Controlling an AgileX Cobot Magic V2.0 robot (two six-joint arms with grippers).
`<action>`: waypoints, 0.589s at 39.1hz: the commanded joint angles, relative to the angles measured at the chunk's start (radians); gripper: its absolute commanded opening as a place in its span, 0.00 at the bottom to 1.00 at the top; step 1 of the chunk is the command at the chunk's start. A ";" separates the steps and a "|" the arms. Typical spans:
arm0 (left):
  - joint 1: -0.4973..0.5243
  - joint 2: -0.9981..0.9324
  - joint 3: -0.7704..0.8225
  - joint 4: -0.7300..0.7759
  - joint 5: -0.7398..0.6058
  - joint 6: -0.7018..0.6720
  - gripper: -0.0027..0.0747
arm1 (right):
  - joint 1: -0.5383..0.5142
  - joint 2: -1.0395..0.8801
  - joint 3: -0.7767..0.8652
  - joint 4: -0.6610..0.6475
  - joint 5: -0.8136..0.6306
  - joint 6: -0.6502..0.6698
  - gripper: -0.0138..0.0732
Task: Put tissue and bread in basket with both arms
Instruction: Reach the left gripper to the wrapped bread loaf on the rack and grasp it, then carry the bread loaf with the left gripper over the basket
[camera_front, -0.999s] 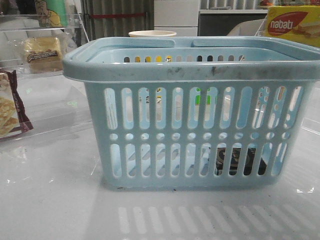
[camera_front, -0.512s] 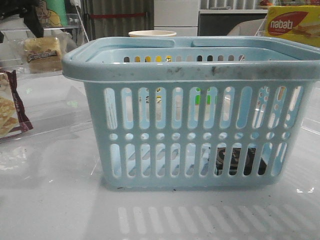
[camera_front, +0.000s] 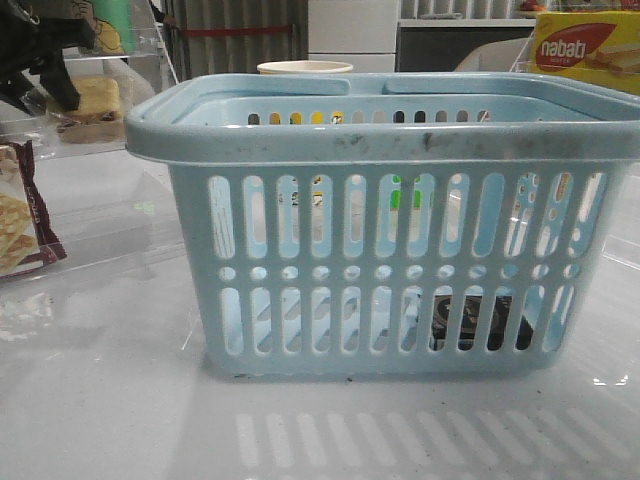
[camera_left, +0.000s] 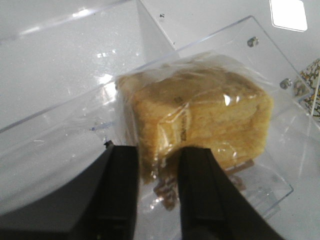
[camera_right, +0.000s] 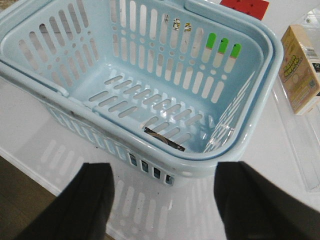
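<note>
The light-blue basket (camera_front: 400, 230) fills the middle of the front view and also shows in the right wrist view (camera_right: 150, 75). The black tissue pack (camera_front: 480, 322) lies on the basket floor at its right end, and is a dark sliver in the right wrist view (camera_right: 165, 140). The bread (camera_front: 98, 100), yellowish in clear wrap, sits in a clear tray at the far left. My left gripper (camera_front: 40, 65) is on it. In the left wrist view its jaws (camera_left: 159, 165) are narrowed on the bread's (camera_left: 200, 120) near corner and wrap. My right gripper (camera_right: 162, 200) is wide open and empty, above the table beside the basket.
A maroon-edged cracker packet (camera_front: 20, 220) lies at the left edge. A clear acrylic tray (camera_left: 260, 55) holds the bread. A cup (camera_front: 305, 68) and a yellow Nabati box (camera_front: 585, 50) stand behind the basket. A tan box (camera_right: 300, 70) lies beside the basket.
My left arm has come in from the top left and lowered onto the bread. The basket and tissue have not moved.
</note>
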 joint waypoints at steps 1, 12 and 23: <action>0.003 -0.073 -0.050 -0.011 0.009 -0.001 0.25 | 0.001 -0.004 -0.025 -0.010 -0.068 -0.007 0.78; 0.003 -0.278 -0.067 -0.018 0.069 0.079 0.15 | 0.001 -0.004 -0.025 -0.010 -0.068 -0.007 0.78; -0.124 -0.496 -0.065 -0.129 0.231 0.318 0.15 | 0.001 -0.004 -0.025 -0.010 -0.068 -0.007 0.78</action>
